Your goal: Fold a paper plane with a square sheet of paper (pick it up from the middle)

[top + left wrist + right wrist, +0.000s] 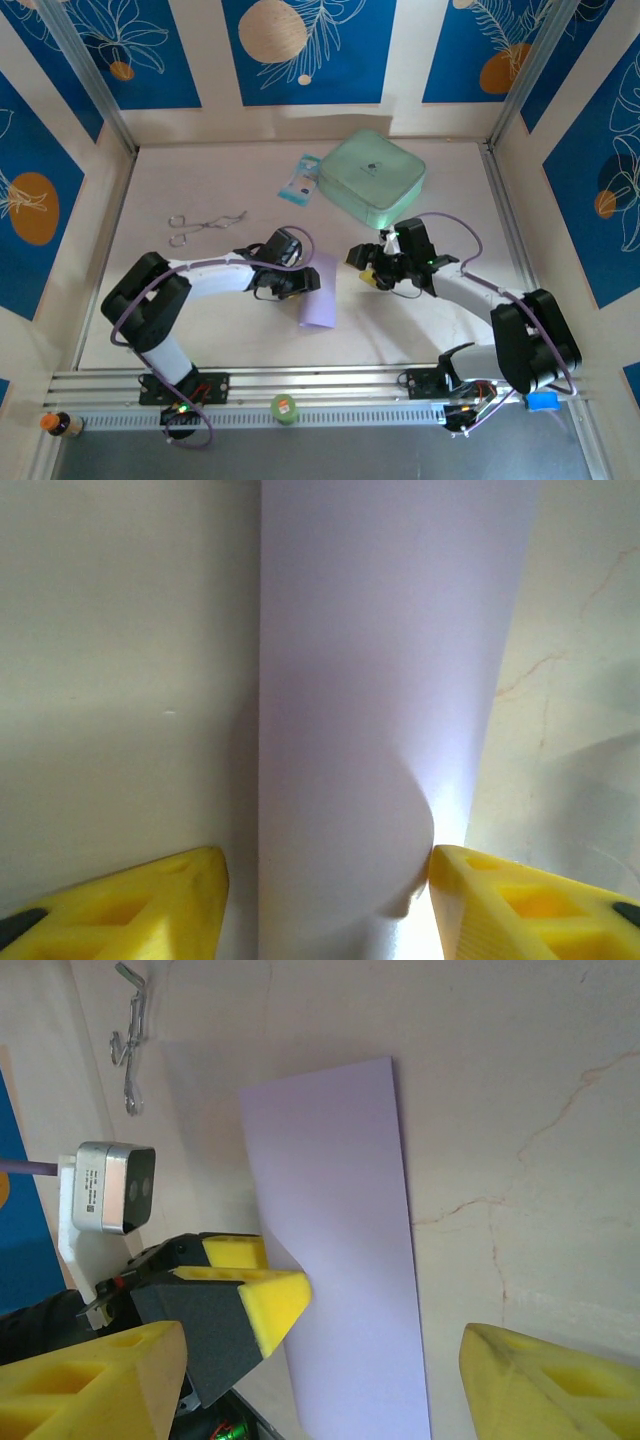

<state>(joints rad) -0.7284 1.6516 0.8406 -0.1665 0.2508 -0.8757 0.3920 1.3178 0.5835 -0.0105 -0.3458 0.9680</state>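
The square sheet of paper [318, 292], doubled into a narrow strip, lies on the table [230, 335] nearer than the mint-green case [372, 180]. It looks light, limp and quick to buckle, so it is best pinched mid-strip. The jaws of the left gripper [330, 905] straddle it, released, one finger [520, 910] bulging its edge. The jaws of the right gripper [320, 1380] are released alongside. Bare table runs toward the case.

Reaches inward with left arm [200, 272] and right arm [470, 292], elbows bent. Holds left gripper [325, 865] low, jaws parted. Spreads right gripper [325, 1345] wide.
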